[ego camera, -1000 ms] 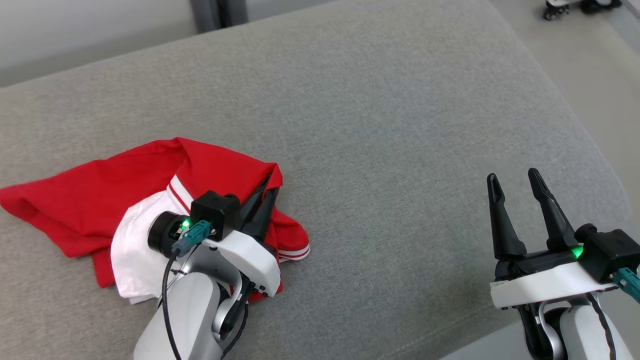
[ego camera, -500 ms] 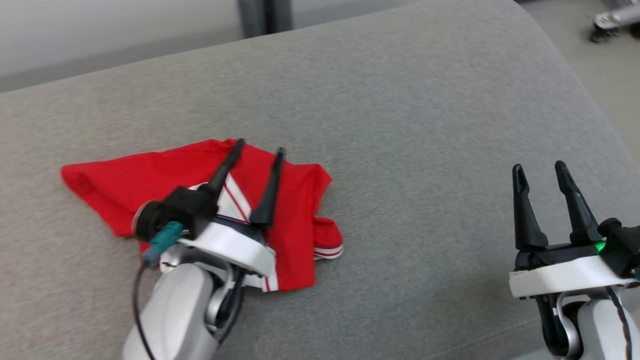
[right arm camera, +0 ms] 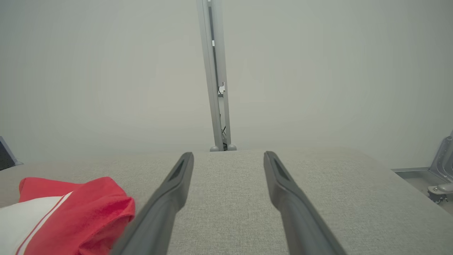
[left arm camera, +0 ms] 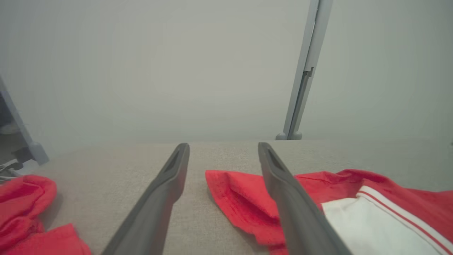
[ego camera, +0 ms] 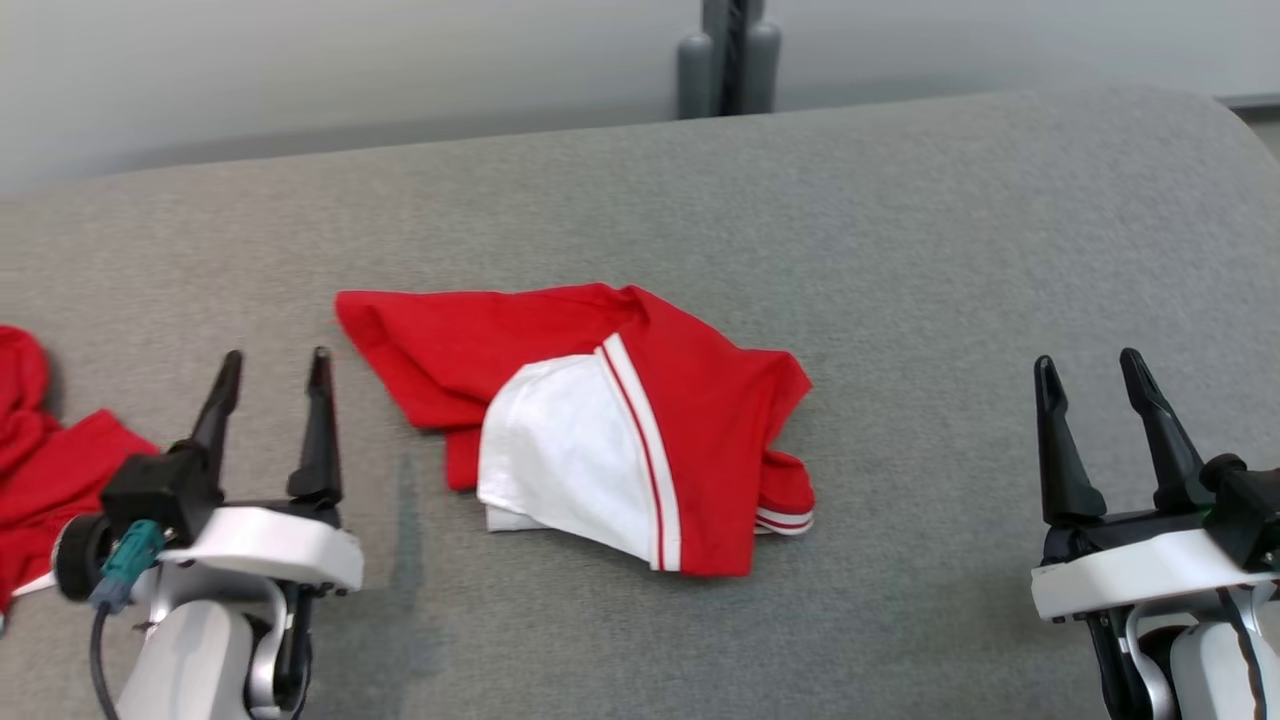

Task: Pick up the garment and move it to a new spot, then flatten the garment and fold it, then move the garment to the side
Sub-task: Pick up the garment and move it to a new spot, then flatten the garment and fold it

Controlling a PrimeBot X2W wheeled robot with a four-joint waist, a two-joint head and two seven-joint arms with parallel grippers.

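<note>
A red garment point(ego camera: 600, 400) with a white panel and striped trim lies crumpled in the middle of the grey cushioned surface point(ego camera: 900, 250). In the left wrist view the garment point(left arm camera: 354, 205) spreads to the right of my fingers, and in the right wrist view the garment point(right arm camera: 70, 212) sits at the lower left. My left gripper point(ego camera: 272, 370) stands open to the left of it, apart from the cloth, with nothing between its fingers. Far to the right my right gripper point(ego camera: 1090, 368) is open and empty too.
More red cloth point(ego camera: 40, 460) lies at the left edge of the surface, also seen as red cloth point(left arm camera: 28, 212) in the left wrist view. A grey post point(ego camera: 725, 60) stands behind the far edge. A pale wall lies beyond.
My left gripper opened, let go of the garment and drew back to the left. The head camera turned, so the whole scene has shifted right in the picture.
</note>
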